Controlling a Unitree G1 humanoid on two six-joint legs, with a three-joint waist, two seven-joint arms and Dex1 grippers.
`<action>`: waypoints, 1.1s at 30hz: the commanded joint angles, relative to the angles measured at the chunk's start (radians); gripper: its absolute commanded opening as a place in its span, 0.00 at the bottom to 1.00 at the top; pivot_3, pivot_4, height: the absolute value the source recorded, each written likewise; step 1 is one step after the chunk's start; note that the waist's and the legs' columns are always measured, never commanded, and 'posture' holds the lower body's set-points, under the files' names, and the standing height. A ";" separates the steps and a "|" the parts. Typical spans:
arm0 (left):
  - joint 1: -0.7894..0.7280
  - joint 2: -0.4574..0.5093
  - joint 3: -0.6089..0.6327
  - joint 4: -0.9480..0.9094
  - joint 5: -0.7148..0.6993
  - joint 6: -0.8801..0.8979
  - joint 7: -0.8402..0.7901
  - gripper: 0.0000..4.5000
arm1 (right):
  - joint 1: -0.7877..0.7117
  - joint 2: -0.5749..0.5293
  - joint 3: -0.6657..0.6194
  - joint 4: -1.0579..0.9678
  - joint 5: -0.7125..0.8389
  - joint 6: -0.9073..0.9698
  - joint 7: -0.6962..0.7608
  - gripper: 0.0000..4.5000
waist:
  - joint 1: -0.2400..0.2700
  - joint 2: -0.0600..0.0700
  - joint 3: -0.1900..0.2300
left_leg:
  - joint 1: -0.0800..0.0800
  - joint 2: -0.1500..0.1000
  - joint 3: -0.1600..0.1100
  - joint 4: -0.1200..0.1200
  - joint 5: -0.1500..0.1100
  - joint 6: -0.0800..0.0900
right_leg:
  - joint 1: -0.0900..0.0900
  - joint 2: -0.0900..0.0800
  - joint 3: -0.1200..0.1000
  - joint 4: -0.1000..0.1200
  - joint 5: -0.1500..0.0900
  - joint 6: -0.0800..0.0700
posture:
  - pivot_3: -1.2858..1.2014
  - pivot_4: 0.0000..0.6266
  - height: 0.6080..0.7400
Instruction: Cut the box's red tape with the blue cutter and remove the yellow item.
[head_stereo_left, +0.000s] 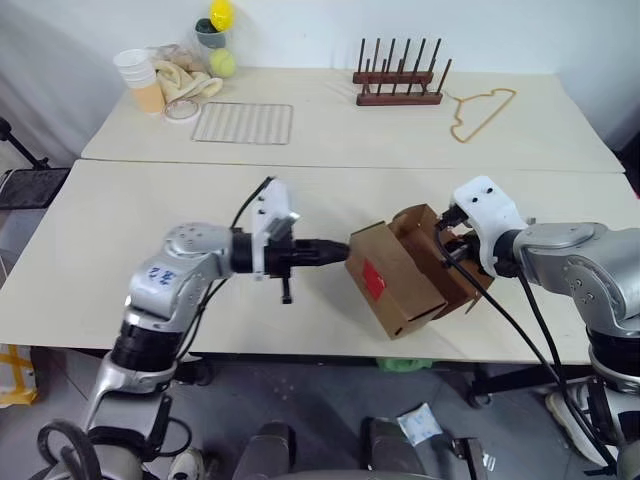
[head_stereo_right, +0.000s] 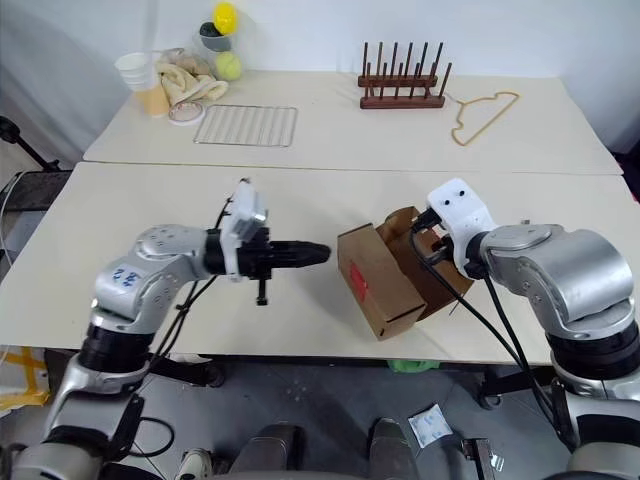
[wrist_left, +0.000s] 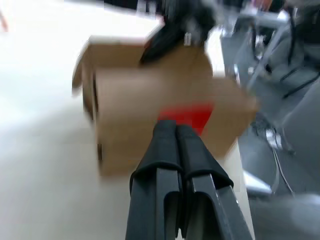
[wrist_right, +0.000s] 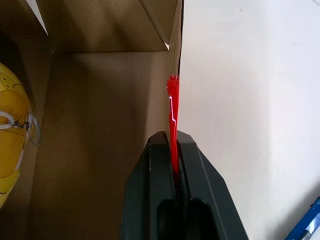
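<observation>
Box tipped at the front tabletop edge, between 2 tools

The box (head_stereo_left: 405, 270) sits tilted near the front edge of the pale tabletop (head_stereo_left: 120, 230), red tape (head_stereo_left: 372, 279) facing the left tool (head_stereo_left: 335, 252), whose fingers are pressed together, empty, level. The right tool (wrist_right: 172, 145) is clamped on a flap edge with tape on it. Inside lies the yellow item (wrist_right: 11, 135). A blue object (wrist_right: 307, 225), perhaps the cutter, shows at one corner. A second tabletop (head_stereo_left: 330, 125) behind carries a rack (head_stereo_left: 400, 75), grid (head_stereo_left: 243, 122) and hanger (head_stereo_left: 483, 110); grey floor (head_stereo_left: 330, 400) below.
</observation>
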 joint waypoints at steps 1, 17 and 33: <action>-0.059 -0.059 -0.072 0.050 0.058 -0.063 0.028 0.00 | -0.023 -0.009 -0.011 -0.031 -0.015 0.005 0.001 0.01 | -0.006 0.000 0.000 | 0.000 0.000 0.000 0.000 0.000 0.000 | 0.000 0.000 0.000 0.000 0.000 0.000 | 0.52 0.24 1.00; -0.159 -0.017 -0.225 0.179 0.260 -0.116 -0.022 0.00 | -0.024 -0.028 -0.019 -0.044 -0.009 0.005 0.015 0.01 | -0.012 0.000 0.000 | 0.001 0.001 0.001 0.000 0.000 0.000 | -0.001 0.001 0.000 0.002 0.000 0.000 | 0.52 0.24 1.00; -0.022 0.127 -0.185 0.059 0.242 -0.004 -0.043 0.00 | 0.024 -0.093 -0.034 -0.048 0.053 0.005 0.112 0.01 | 0.006 0.001 -0.001 | 0.004 0.000 0.000 0.001 0.000 0.000 | 0.004 0.000 0.000 0.000 0.000 0.000 | 0.52 0.24 1.00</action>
